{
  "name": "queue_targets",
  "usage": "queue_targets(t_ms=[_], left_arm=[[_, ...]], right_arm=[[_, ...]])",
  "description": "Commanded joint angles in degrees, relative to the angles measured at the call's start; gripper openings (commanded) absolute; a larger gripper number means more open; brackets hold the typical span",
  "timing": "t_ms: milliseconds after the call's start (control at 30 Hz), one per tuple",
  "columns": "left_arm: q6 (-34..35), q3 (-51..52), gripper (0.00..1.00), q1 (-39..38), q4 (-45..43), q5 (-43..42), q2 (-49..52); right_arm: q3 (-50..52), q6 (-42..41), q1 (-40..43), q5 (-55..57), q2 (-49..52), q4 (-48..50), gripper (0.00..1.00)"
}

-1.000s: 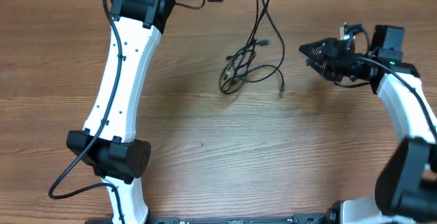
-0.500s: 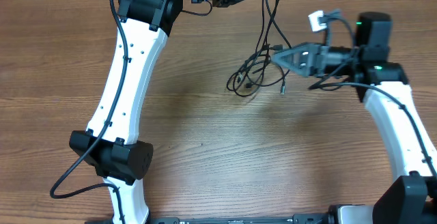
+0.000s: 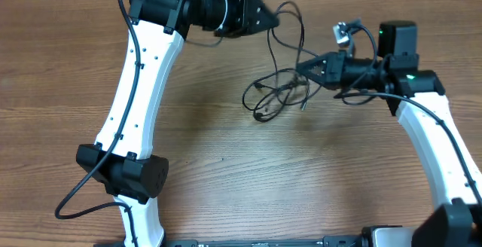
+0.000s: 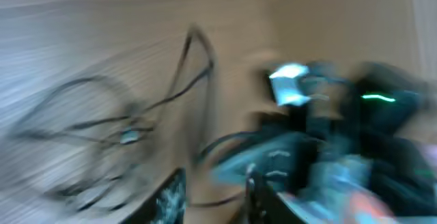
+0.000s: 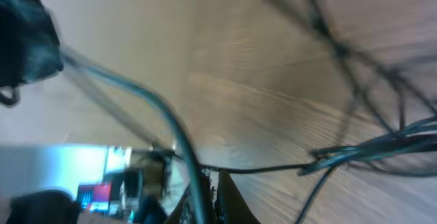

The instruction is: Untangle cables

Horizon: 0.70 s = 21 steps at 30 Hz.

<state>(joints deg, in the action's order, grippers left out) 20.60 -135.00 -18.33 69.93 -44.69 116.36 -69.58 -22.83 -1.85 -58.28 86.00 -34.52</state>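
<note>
1. Your cables [image 3: 275, 93] lie in a loose tangle on the wooden table [image 3: 226, 172], toward its far side and between the two grippers. One thin black loop rises from the tangle toward the far edge, and a few loose ends trail out on the left side.
2. Your left gripper [image 3: 273, 21] is out over the far part of the table, pointing toward the right arm. Its tip is just beside the top of that raised loop.
3. The left wrist view is heavily blurred, but it shows the left gripper's fingers [image 4: 171, 193] standing apart with wood between them, so the jaws are released. A black cable runs across the gap. The cables [image 4: 130, 132] spread out ahead of them, and the other arm is a dark smear on the right.
4. Your right gripper [image 3: 301, 68] points at the tangle from the right, its tip touching the strands at the right edge of the pile.
5. In the right wrist view the right gripper's fingers [image 5: 208, 190] are clenched together. A thin strand appears to run out from the tips toward the rest of the cables [image 5: 369, 149], so the gripper seems to be pinching a cord. You cannot tell which cord because of the blur.
</note>
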Motion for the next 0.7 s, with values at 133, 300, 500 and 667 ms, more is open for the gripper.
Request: queue_targets(t_ms=[133,300,500,667], left_arm=[[-14.82,-0.83,0.49,0.28,6.78,15.67,-0.96],[-20.04,0.00,0.53,-0.28,8.63,11.89,-0.96],[-32.15,0.92,0.52,-4.28,9.42,1.07,-0.61],[-39.63,0.94,0.52,-10.58,9.77,0.74,0.15]], right_arm=[[-8.02,-1.22,0.37,19.37,-9.75,-15.02,0.04],[-22.36,-1.18,0.26,27.19,-9.73,-27.69,0.04],[-36.81,-2.97,0.33,31.93,-9.64,-36.26,0.04],[-40.15,-3.13,0.85,34.05,-9.42,-39.10,0.04]])
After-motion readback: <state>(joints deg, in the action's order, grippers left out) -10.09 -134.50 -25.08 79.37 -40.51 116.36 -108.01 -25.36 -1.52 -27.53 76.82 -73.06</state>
